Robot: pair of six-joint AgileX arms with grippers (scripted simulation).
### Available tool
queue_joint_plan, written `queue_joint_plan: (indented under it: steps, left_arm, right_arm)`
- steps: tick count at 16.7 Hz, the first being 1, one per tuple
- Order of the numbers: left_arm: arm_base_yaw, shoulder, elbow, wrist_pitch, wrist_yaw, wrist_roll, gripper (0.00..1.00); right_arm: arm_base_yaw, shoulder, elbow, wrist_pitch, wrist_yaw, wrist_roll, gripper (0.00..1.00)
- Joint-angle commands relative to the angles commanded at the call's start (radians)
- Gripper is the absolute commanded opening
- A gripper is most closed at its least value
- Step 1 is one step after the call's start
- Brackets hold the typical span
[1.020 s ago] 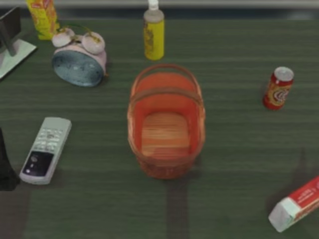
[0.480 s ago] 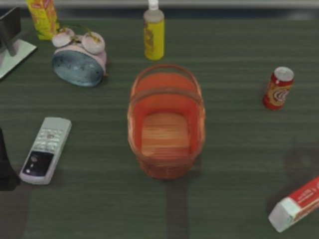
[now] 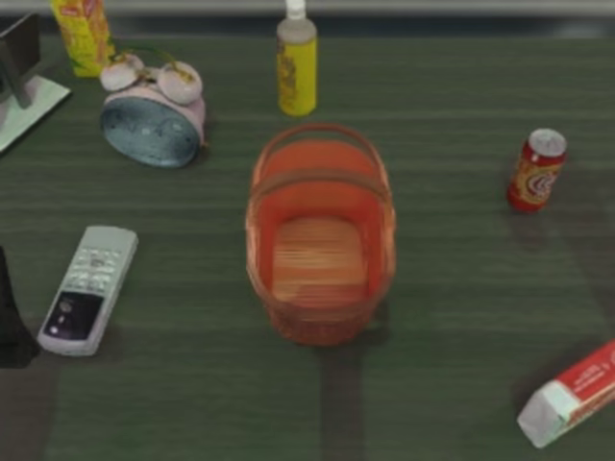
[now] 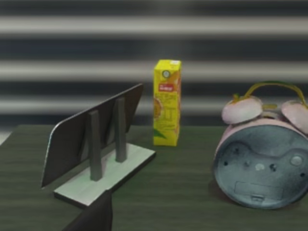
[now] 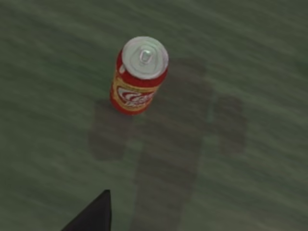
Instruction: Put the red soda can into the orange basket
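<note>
The red soda can (image 3: pixel 536 171) stands upright at the right of the table, well apart from the orange basket (image 3: pixel 256 230) in the middle, whose pale slatted bottom is bare. In the right wrist view the can (image 5: pixel 138 77) appears from above, silver top up, with one dark finger (image 5: pixel 96 214) of my right gripper some way short of it; nothing lies between the jaws. My right arm is outside the top view; only its shadow lies near the can. My left arm (image 3: pixel 10 322) is parked at the table's left edge, one finger (image 4: pixel 98 214) showing.
A yellow bottle (image 3: pixel 296 62) stands behind the basket. A pink alarm clock (image 3: pixel 154 115), a yellow carton (image 3: pixel 82 34) and a stand (image 3: pixel 24 82) are at the back left. A remote (image 3: pixel 86 288) lies at the left, and a red-and-white carton (image 3: pixel 572 394) at the front right.
The right arm's shadow has slid up the table's right side from near the red-and-white carton toward the can. The objects and the left arm have not moved.
</note>
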Motion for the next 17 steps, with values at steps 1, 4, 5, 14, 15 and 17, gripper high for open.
queue_joint_plan:
  steps: [1,4,5,14,15,17]
  left_arm:
    - [0.0,0.0,0.0,0.0,0.0,0.0,1.0]
    - [0.0,0.0,0.0,0.0,0.0,0.0,1.0]
    - [0.0,0.0,0.0,0.0,0.0,0.0,1.0]
    - [0.0,0.0,0.0,0.0,0.0,0.0,1.0]
    - [0.0,0.0,0.0,0.0,0.0,0.0,1.0]
    - [0.0,0.0,0.0,0.0,0.0,0.0,1.0]
  right_arm:
    - [0.007,0.121,0.111,-0.069,0.002,-0.027,1.0]
    - [0.027,0.473,0.432,-0.265,0.005,-0.105,1.0]
    - [0.034,0.582,0.532,-0.324,0.006,-0.129,1.0]
    - [0.073,1.188,1.128,-0.657,0.008,-0.267,1.0]
    - [0.074,1.205,1.146,-0.666,0.008,-0.271,1.0]
    - [0.075,1.212,1.154,-0.671,0.008,-0.273,1.0]
